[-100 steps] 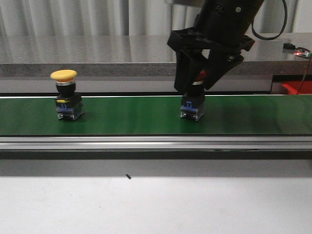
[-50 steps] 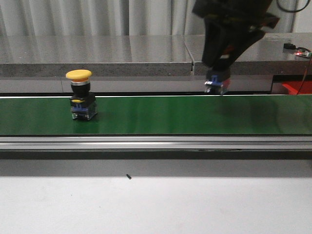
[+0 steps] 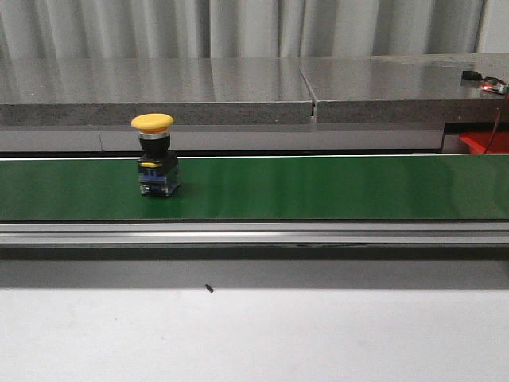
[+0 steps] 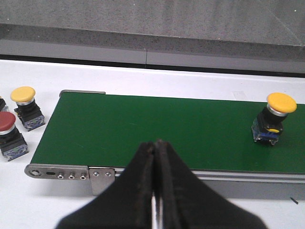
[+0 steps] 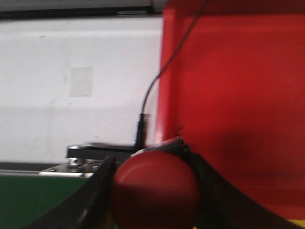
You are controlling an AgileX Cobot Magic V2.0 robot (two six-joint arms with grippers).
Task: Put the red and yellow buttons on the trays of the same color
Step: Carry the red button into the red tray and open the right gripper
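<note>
A yellow button [image 3: 154,165] with a black and blue base stands upright on the green belt [image 3: 318,187]; the left wrist view has the same yellow button [image 4: 273,119] at the belt's far side. My left gripper [image 4: 155,145] is shut and empty above the belt's near edge. My right gripper [image 5: 155,191] is shut on a red button [image 5: 155,190], whose round cap fills the gap between the fingers. A red tray [image 5: 233,105] lies just beyond it. A corner of the red tray [image 3: 485,142] shows at the right in the front view. Neither arm appears in the front view.
Off the belt's end, on the white surface, stand a spare yellow button [image 4: 26,107] and a spare red button [image 4: 9,141]. A black cable [image 5: 152,90] runs along the red tray's edge. A grey stone ledge [image 3: 159,87] runs behind the belt.
The right arm lifted the red button off the belt and left the front view to the upper right. The yellow button rode the belt to the right.
</note>
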